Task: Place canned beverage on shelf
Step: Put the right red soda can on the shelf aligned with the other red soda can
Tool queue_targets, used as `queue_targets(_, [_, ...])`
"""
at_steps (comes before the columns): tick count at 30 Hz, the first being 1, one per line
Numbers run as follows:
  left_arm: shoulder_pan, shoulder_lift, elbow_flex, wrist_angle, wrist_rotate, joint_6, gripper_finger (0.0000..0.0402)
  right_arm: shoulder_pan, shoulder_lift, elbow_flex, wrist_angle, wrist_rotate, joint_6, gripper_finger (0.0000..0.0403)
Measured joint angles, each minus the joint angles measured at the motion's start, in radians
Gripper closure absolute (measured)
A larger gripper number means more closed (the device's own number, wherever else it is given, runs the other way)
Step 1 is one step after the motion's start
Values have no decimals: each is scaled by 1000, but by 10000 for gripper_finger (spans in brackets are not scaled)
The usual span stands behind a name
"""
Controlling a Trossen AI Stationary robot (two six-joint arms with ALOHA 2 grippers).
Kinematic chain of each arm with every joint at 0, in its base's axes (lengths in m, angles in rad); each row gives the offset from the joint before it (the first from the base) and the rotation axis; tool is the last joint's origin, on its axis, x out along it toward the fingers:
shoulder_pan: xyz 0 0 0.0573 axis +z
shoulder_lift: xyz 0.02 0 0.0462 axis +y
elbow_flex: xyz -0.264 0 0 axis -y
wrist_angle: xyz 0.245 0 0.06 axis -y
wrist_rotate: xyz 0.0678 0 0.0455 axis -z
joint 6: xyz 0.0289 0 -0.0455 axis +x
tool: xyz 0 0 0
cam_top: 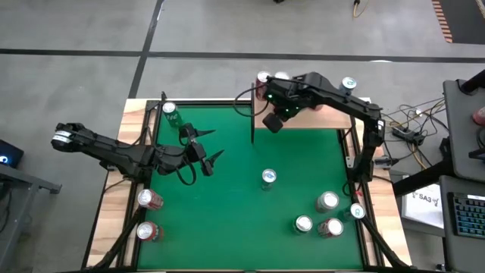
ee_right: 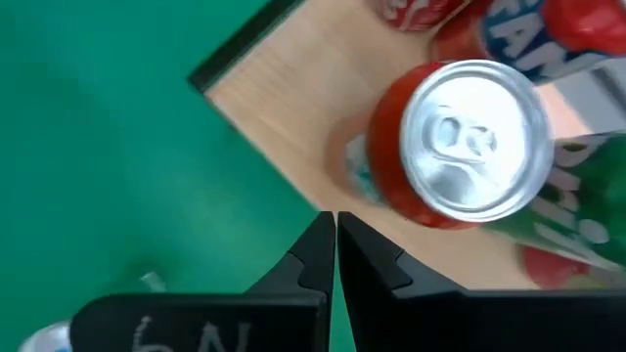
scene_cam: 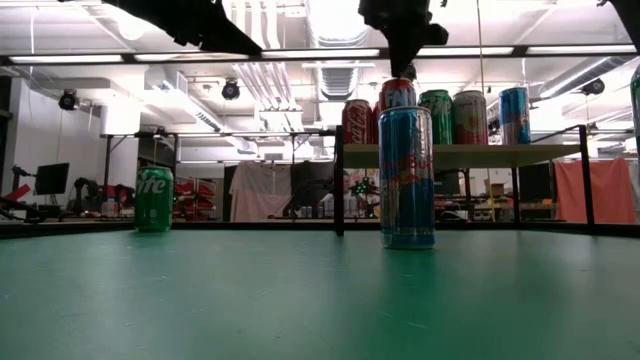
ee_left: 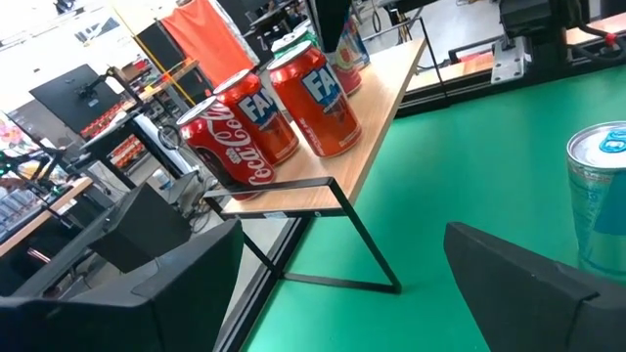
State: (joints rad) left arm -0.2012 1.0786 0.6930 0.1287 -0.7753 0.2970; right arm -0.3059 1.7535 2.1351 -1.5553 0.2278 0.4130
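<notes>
From above, the right hand point(cam_top: 274, 114) hangs over the shelf point(cam_top: 333, 117) at the surface's point(cam_top: 227, 227) far edge, while the left hand point(cam_top: 206, 148) waits wide, holding nothing.

At table height, cans line the shelf; a tall blue can point(scene_cam: 407, 177) stands apart — likely next.

Past the right fingers, pressed together and empty, a red can point(ee_right: 460, 147) sits upright on the board — apparently placed.

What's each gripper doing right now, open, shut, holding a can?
Left gripper: open, empty, over the green felt table.
Right gripper: shut, holding nothing, above the small light-wood shelf beside a red can.
</notes>
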Motion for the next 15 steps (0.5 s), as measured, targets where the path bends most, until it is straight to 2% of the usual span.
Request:
queue_targets(3, [0,0,0,-1,0,0,64,-4,1,-19,-2,55,-2,394])
queue_targets(15, [0,0,0,-5,0,0,64,-29,2,-40,24,124,-66,394])
